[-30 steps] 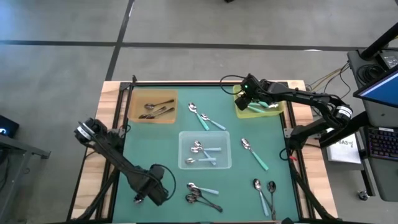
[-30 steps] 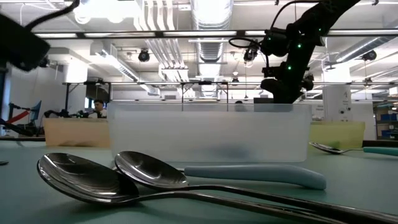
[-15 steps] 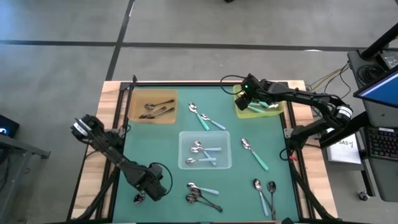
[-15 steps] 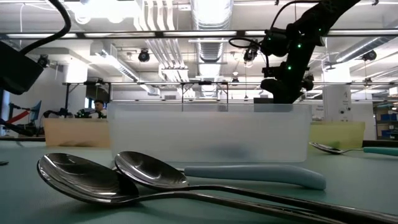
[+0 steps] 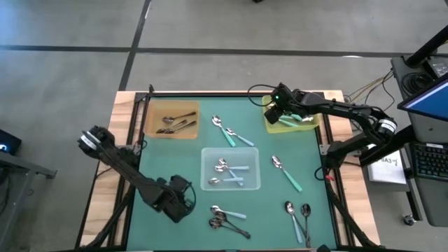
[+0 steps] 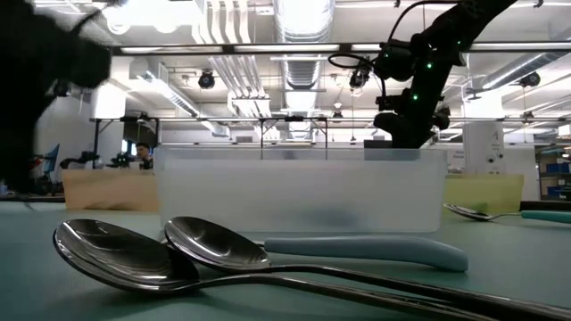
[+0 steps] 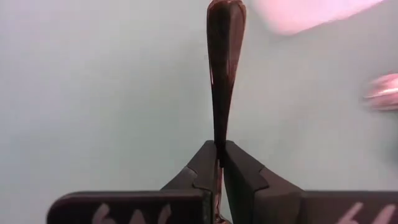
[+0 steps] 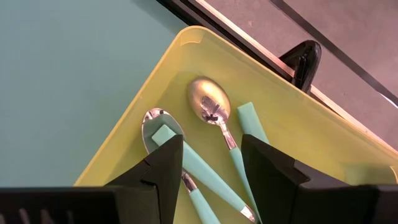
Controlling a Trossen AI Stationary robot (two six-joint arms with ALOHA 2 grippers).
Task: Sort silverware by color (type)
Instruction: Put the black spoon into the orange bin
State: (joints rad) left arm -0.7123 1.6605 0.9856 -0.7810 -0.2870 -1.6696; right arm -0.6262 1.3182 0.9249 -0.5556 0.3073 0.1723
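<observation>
One all-dark metal spoon [image 7: 222, 74] is pinched by its handle between the fully closed fingers of the left gripper [image 7: 219, 163], its long axis running straight out from the jaws, handle end farthest away, over the green table [image 5: 182, 154] near the clear plastic tray [image 5: 207, 183]. Three spoons lie in that clear tray, three dark spoons [image 5: 175, 122] in the brown tray [image 5: 150, 116] beyond it. The right gripper [image 8: 211, 163] hangs with jaws partly open and empty over the yellow-green tray [image 8: 292, 118] at the far right corner, where two teal-handled spoons [image 8: 219, 118] and another teal handle show.
</observation>
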